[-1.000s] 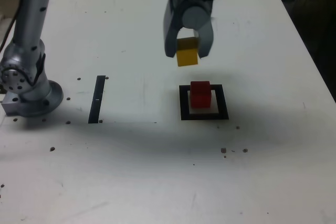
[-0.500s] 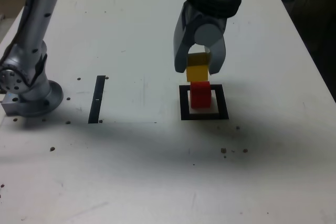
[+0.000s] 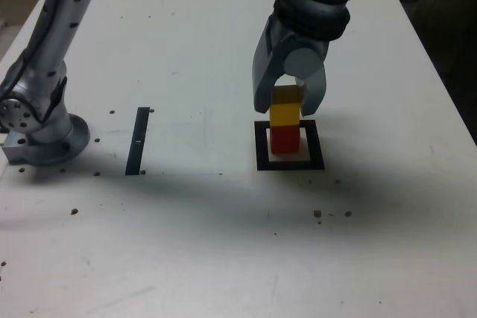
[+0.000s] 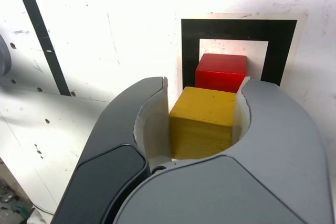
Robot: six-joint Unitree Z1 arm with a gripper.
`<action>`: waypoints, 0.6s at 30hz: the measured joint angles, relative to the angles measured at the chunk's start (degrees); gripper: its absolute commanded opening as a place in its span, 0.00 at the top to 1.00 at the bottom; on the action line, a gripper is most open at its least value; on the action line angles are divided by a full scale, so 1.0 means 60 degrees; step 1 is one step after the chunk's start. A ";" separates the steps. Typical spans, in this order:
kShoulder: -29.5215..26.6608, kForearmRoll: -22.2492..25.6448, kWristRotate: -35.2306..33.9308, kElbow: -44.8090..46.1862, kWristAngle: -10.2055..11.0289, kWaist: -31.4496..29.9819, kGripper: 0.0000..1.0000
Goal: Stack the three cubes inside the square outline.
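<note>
Exterior view: your end effector (image 3: 289, 112) is gripping the yellow cube (image 3: 285, 115) by opposite flat sides, just above the red cube (image 3: 283, 139) inside the square outline (image 3: 260, 147). Likely light, rigid, smooth; keep gripping mid-faces.

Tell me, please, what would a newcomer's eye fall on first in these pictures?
Most striking is the grey hand shut on the yellow cube, right above the red cube. The red cube sits inside the square outline, right of centre in the exterior view. A narrow black strip lies to its left.
</note>
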 measured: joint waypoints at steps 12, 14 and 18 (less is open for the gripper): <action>0.0232 -0.0016 0.0018 -0.0123 0.0000 0.0012 0.69; 0.0266 -0.0025 0.0028 -0.0123 0.0005 0.0033 0.69; 0.0304 -0.0061 0.0038 -0.0113 0.0025 0.0077 0.60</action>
